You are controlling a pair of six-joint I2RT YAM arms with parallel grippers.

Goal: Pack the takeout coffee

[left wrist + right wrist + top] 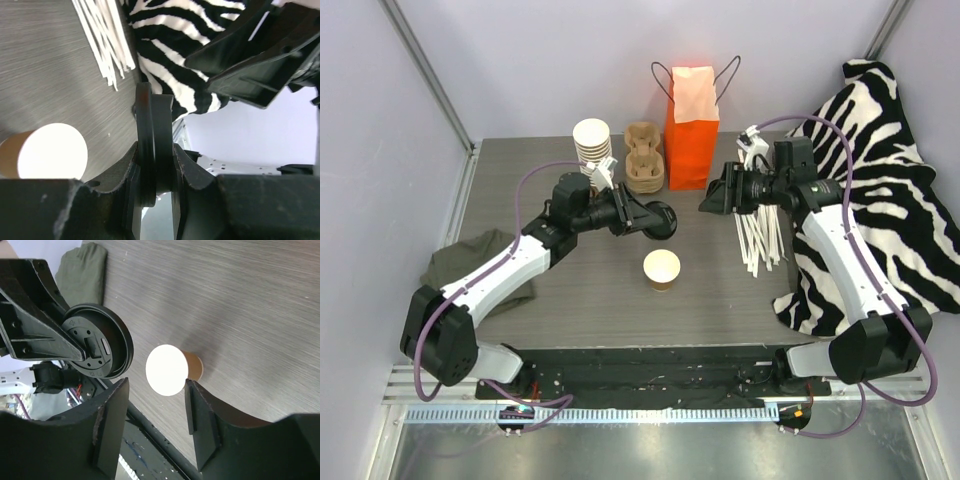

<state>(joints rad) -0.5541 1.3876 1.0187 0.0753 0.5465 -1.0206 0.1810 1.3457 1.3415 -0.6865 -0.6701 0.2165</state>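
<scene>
A small brown paper cup stands upright and lidless on the table's middle, its white inside showing. No lidded cup is in view. My left gripper is shut on a round black lid and holds it on edge above the table, behind the cup. The left wrist view shows the lid pinched between the fingers, with the cup below left. My right gripper is open and empty, beside the orange bag. Its wrist view shows the cup and the held lid.
An orange paper bag stands open at the back middle. A cardboard cup carrier and a stack of cups stand to its left. White sticks and a zebra cloth lie on the right, a green cloth on the left.
</scene>
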